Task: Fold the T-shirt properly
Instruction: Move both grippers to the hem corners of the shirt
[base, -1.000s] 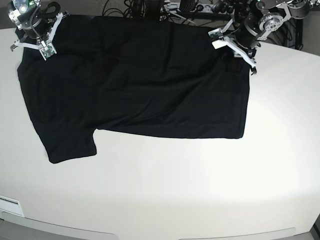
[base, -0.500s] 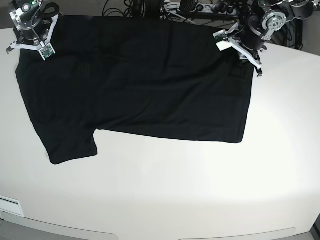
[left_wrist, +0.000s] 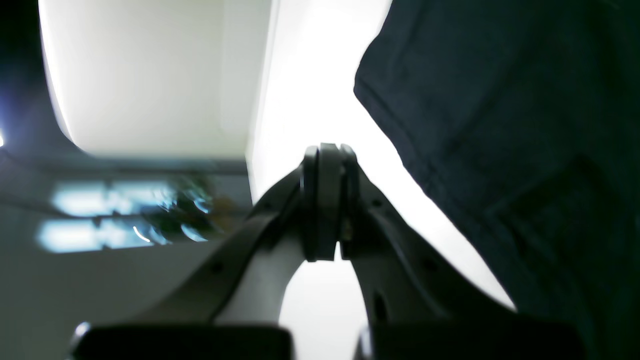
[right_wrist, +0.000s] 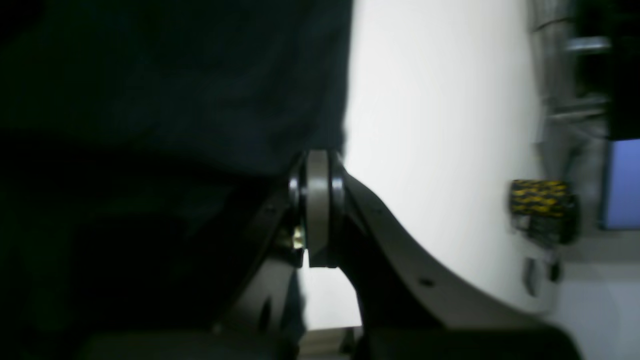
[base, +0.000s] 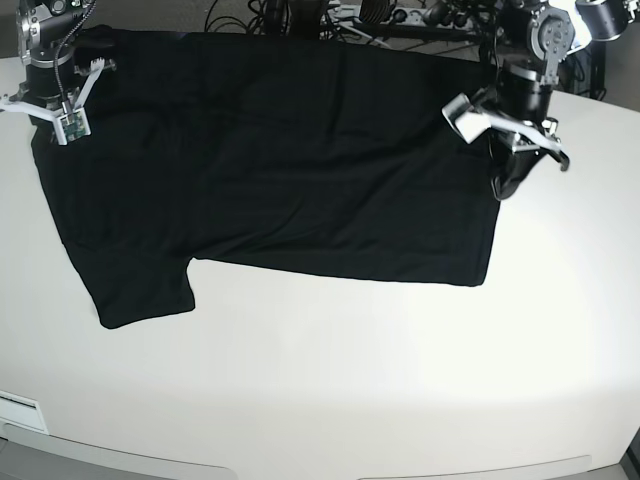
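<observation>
T-shirt (base: 270, 160) — plain black, spread flat.

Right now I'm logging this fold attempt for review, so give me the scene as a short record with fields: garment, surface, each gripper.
garment: black T-shirt, spread flat, plain side up, one sleeve at the lower left of the base view
surface: white table
left gripper: shut, holding nothing, beside the shirt's edge
right gripper: shut, at the shirt's edge; a grip on cloth can't be confirmed
fold: not yet begun
</observation>
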